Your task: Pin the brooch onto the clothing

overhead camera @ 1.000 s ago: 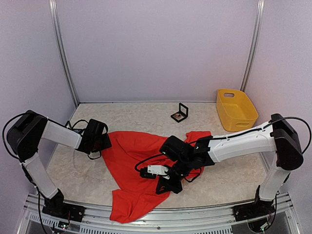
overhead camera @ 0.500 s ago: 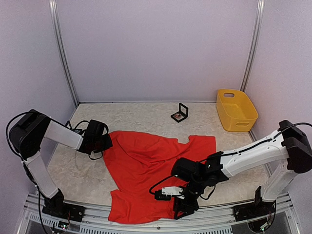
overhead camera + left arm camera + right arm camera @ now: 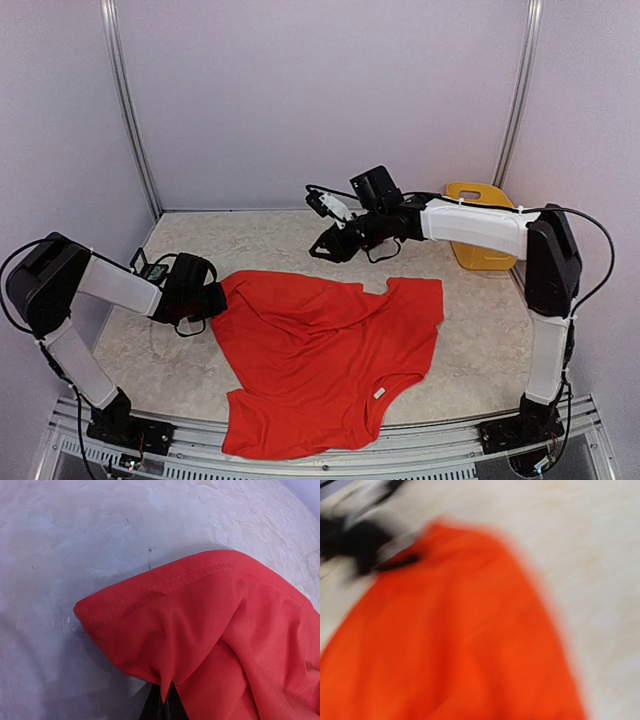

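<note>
While the left jaws are clamped shut on a hemmed edge of the clothing (image 3: 320, 350), spread on the worktop (image 3: 250, 240), the right arm (image 3: 470, 225) reaches over the rear; its jaws are partly open. Step in hand: probably reaching for its next hold, though what it is going for cannot be told here. Next: locate it and grip squarely.

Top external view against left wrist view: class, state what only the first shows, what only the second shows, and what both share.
Only the top external view shows the yellow plastic bin, the right pincer hanging over the table's far side, and the small white neck label. Only the left wrist view shows the stitched hem and the left pincer shut on a fold. Both show the red short-sleeved fabric T-shirt on the pale marbled table.
</note>
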Robot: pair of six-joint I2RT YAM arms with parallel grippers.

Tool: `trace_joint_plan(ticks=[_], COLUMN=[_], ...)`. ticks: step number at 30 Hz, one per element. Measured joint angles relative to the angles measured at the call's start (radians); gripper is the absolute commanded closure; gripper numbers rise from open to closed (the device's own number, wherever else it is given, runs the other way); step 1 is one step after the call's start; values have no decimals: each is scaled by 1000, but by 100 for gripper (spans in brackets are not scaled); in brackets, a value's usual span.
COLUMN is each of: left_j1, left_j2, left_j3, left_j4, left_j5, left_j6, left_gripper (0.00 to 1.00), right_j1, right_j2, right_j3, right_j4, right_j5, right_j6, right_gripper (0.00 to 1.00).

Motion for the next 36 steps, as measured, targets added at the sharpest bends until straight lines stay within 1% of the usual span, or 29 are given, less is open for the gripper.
trace_joint_plan(ticks=[1, 4, 6, 8, 11, 13, 14, 15, 17, 18, 21, 23, 26, 29, 32, 36], left_j1=[0, -1, -2, -2, -4, -4, -4, -4, -4, -4, -4, -4, -4, -4, -4, -4], left_j2=[-8, -28, -36, -37, -37, -37, -37, -37, -37, -37, -36, -36, -58, -125, -212, -325], left_j3=[-10, -34, -40, -42, -42, -42, -42, -42, -42, -42, -39, -34, -13, 19, 53, 67], left_j4=[0, 0, -1, 0, 0, -1, -1, -1, -1, -1, -6, -12, -53, -97, -124, -129], left_j5=[2, 1, 1, 3, 4, 6, 7, 8, 11, 12, 10, 3, -17, -45, -75, -87], left_j6=[0, 0, 2, 6, 14, 20, 23, 29, 37, 40, 60, 72, 111, 155, 192, 220], left_gripper=[100, 100, 100, 100, 100, 100, 100, 100, 100, 100, 100, 100, 100, 100, 100, 100], right_j1=[-24, -35, -32, -28, -25, -24, -24, -23, -22, -22, -20, -20, -30, -37, -52, -64], right_j2=[124, 369, 521, 635, 710, 726, 724, 717, 698, 691, 682, 682, 682, 669, 590, 423], right_j3=[85, 360, 537, 648, 677, 660, 645, 634, 600, 584, 571, 592, 664, 742, 725, 622], right_j4=[-2, -47, -96, -137, -188, -210, -203, -201, -193, -194, -201, -229, -290, -282, -233, -120], right_j5=[18, 67, 94, 111, 122, 127, 126, 129, 126, 121, 111, 110, 111, 114, 120, 155], right_j6=[2, 2, 1, 2, 3, 2, -3, -9, -20, -27, -40, -48, -55, -61, -67, -90], right_gripper=[65, 66, 65, 62, 59, 59, 63, 70, 90, 99, 100, 100, 100, 100, 100, 100])
